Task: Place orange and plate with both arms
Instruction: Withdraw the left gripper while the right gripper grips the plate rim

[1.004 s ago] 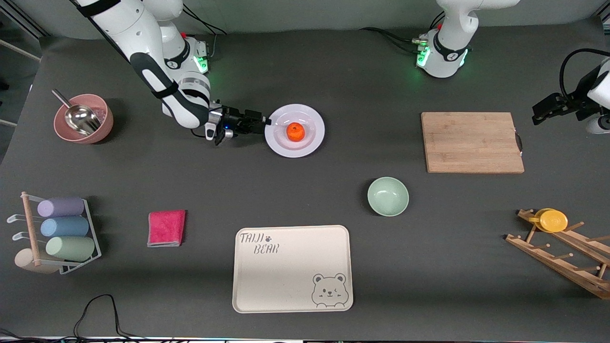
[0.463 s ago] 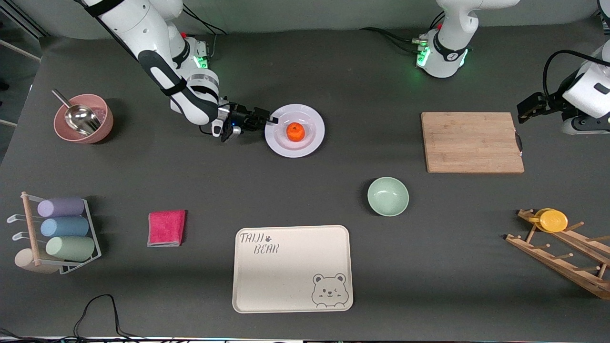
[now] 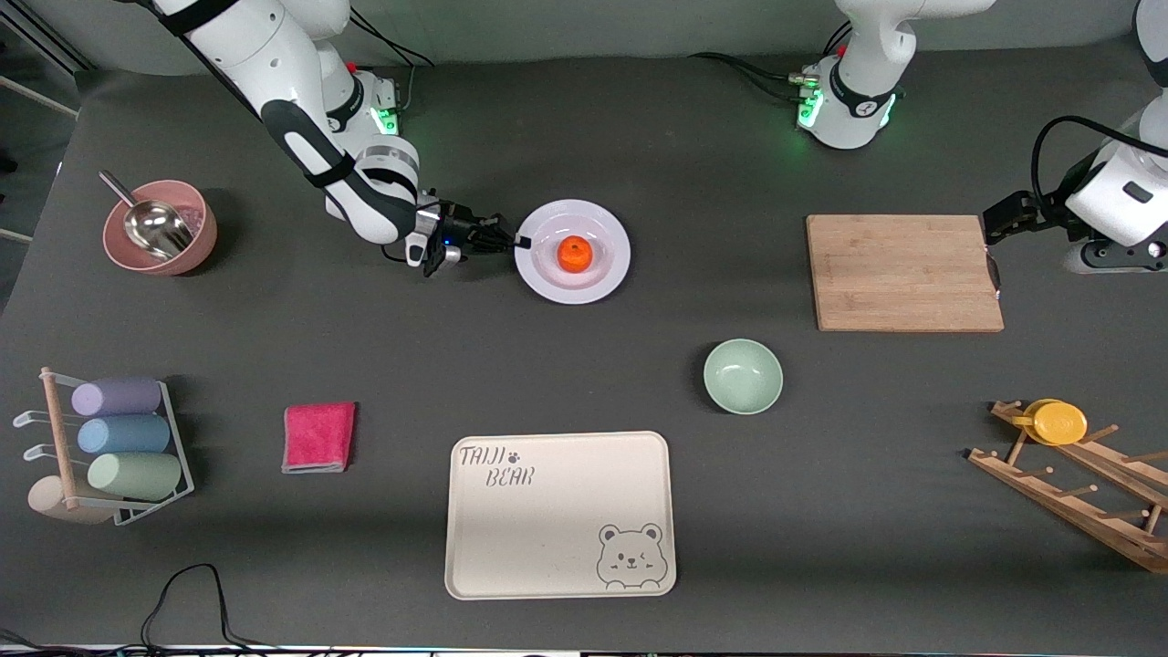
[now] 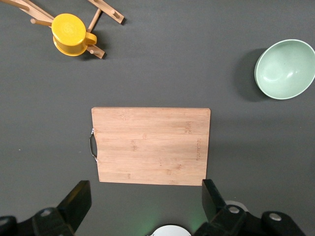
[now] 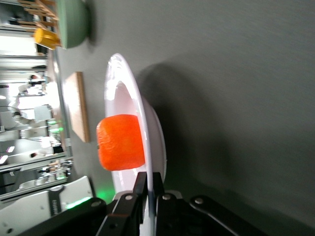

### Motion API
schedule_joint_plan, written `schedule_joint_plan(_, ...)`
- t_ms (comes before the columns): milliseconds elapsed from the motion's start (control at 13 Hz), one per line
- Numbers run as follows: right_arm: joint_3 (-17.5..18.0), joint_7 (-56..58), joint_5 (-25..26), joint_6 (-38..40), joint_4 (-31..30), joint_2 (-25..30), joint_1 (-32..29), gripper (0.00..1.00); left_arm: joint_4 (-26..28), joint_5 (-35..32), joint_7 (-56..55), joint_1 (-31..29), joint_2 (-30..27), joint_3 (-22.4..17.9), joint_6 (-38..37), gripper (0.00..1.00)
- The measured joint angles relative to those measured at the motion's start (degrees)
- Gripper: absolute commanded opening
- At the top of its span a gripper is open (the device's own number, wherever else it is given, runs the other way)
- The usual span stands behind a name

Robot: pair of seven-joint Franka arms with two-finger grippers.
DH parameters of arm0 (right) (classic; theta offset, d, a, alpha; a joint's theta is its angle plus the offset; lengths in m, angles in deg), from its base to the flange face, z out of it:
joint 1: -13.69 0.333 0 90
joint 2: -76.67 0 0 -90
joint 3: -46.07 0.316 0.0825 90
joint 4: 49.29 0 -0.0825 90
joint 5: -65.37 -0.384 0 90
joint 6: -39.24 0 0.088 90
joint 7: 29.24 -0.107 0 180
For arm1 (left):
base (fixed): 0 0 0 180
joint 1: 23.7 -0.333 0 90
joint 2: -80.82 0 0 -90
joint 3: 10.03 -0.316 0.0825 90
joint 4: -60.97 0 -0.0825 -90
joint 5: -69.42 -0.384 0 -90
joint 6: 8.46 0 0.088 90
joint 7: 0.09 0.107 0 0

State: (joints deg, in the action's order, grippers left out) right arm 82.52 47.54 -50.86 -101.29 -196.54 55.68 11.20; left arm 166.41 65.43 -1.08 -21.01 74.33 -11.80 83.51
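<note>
Clamping the rim of the plate point(image 3: 572, 252), my right gripper point(image 3: 516, 241) had its 2 fingers point(image 5: 147, 194) pressed together on the edge that faced the right arm's end of the table. The orange point(image 3: 574, 253) sat in the plate's middle. My right wrist view showed the rim pinched edge-on, which the front view did not. My left gripper point(image 3: 997, 224) hung with its jaws wide apart and empty over the handle end of the cutting board point(image 3: 903, 272); its wrist view showed both fingers point(image 4: 75, 205) spread. Nearer the front camera stood an empty green bowl point(image 3: 743, 375).
</note>
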Motion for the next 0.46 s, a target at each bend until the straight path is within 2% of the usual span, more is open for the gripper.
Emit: schedule_joint_plan(463,0.0,-4.5,-0.7,-1.0,4.2,-0.1,-0.4,0.0,0.0,0.0,0.0,0.0,0.4,0.0,0.0,1.0)
